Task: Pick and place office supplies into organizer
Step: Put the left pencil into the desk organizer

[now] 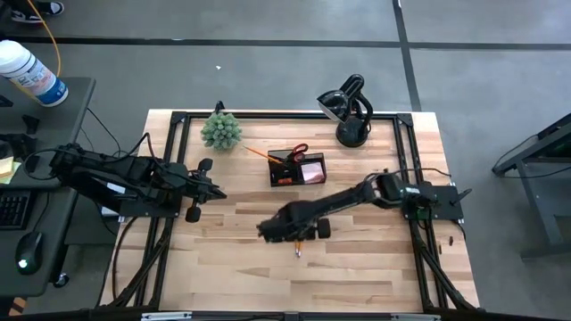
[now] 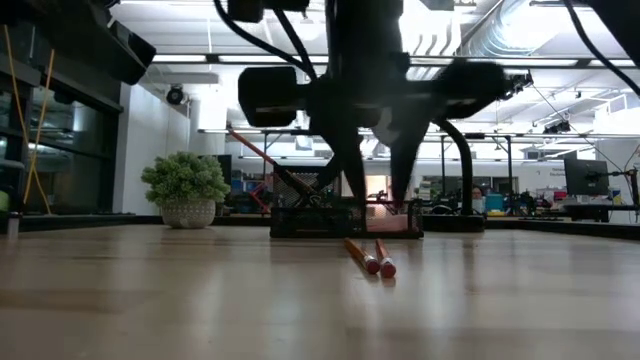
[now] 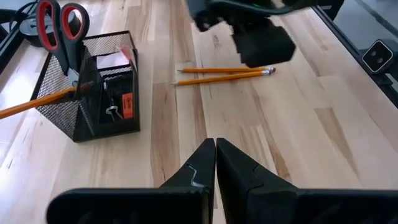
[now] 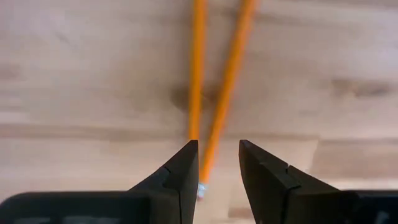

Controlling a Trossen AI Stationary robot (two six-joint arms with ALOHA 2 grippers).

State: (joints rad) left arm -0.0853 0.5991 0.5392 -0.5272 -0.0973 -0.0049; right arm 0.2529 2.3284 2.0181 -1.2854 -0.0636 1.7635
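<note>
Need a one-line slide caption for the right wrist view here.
Right tool, jaws open, hovers over two pencils lying side by side on the wooden table.

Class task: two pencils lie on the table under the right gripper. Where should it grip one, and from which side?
Grip one pencil across its thin shaft, coming straight down from above, since both lie flat on the table. Take it where the pair spreads apart, so the open jaws of the right gripper straddle only one; near the eraser ends they nearly touch.

Two pencils (image 1: 297, 247) are lying mid-bench, the organizer (image 1: 297, 169) sitting behind them toward the bench's (image 1: 357, 267) far edge.
</note>
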